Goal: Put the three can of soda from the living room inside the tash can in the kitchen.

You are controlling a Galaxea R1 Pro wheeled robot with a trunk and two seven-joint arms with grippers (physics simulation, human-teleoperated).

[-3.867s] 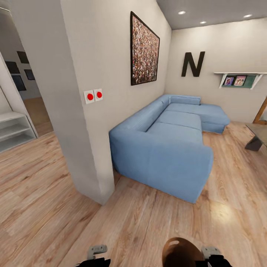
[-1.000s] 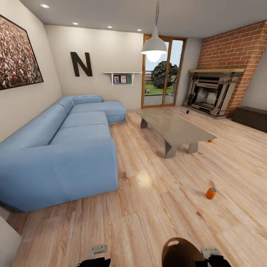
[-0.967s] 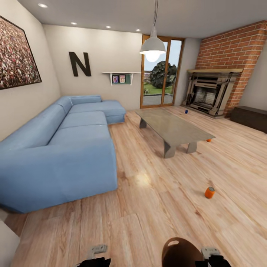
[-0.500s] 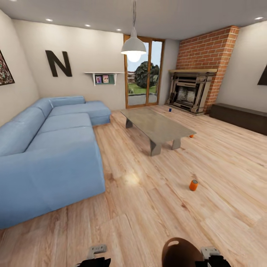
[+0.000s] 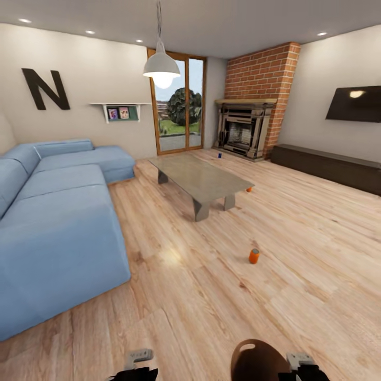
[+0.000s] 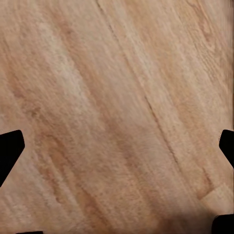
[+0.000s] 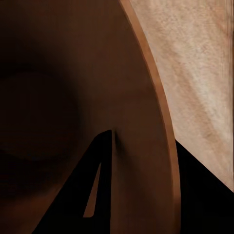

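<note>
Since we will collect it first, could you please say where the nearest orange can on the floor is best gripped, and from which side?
Probably around its middle: the nearest orange can stands upright on the wood floor, apart from the coffee table, so its round side wall suits a level grip. Come with the left pincer from the robot's side, since the right one holds the trash can.

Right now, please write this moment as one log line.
place: living room | cans on floor: orange, orange, blue | right claw: on trash can rim | left claw: empty

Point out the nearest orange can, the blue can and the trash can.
nearest orange can (image 5: 254, 256), head view, middle of its side.
blue can (image 5: 219, 155), head view, its body, by the fireplace.
trash can (image 5: 257, 359), head view, its rim.
</note>
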